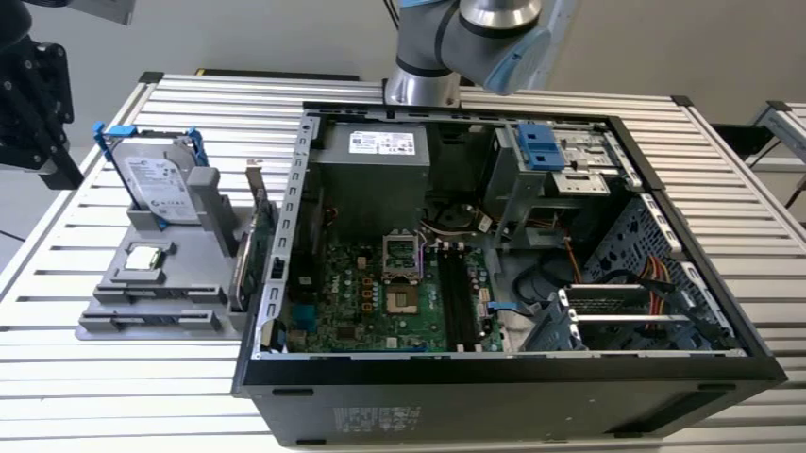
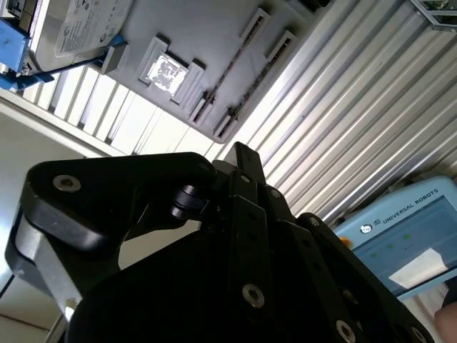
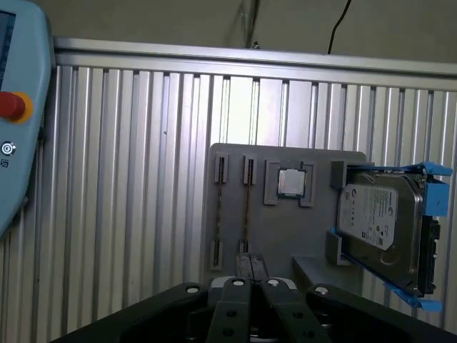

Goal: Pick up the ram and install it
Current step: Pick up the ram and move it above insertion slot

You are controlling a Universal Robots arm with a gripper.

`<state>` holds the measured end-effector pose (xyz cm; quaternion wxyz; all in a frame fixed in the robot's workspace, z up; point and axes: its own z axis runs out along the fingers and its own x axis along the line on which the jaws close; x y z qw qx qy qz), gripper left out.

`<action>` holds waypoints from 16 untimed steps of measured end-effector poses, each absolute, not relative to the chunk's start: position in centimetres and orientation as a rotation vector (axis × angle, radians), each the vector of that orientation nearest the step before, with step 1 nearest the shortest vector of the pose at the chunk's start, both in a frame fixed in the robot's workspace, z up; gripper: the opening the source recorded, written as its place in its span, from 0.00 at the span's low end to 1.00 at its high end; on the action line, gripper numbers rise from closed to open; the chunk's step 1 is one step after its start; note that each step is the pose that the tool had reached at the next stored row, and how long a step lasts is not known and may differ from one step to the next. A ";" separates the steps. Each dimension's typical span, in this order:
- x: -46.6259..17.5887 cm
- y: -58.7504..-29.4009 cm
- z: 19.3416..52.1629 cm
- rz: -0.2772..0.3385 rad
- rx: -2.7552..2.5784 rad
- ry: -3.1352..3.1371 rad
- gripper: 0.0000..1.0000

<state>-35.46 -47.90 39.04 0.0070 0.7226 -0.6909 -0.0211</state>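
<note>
Bright, even light fills the exterior view; the slatted aluminium worktop (image 1: 164, 377) shines pale, almost white; the inside of the computer case (image 1: 504, 396) is dimmer, its drive-bay side in soft shadow. In the second wrist view hard glare streaks the slats and burns the processor (image 2: 168, 71) out to white; the gripper (image 2: 243, 161) is a near-black, underexposed mass close to the lens. In the first wrist view a bright reflection falls on the slats beyond the grey holder (image 3: 285, 236); the hard drive (image 3: 375, 221) label looks faintly glossy.

Fingers (image 3: 243, 266) together nr holder (image 3: 285, 236) w/ HDD (image 3: 375, 221), CPU (image 3: 290, 183)
</note>
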 end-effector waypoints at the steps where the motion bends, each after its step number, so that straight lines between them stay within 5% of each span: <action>1: -35.5 -47.9 39.0 -0.066 2.260 -2.161 0.00; 2: -35.5 -47.9 39.0 -0.066 2.260 -2.161 0.00; 3: -35.5 -47.9 39.0 -0.066 2.260 -2.161 1.00; 16: -35.5 -47.9 39.0 -0.066 2.261 -2.160 1.00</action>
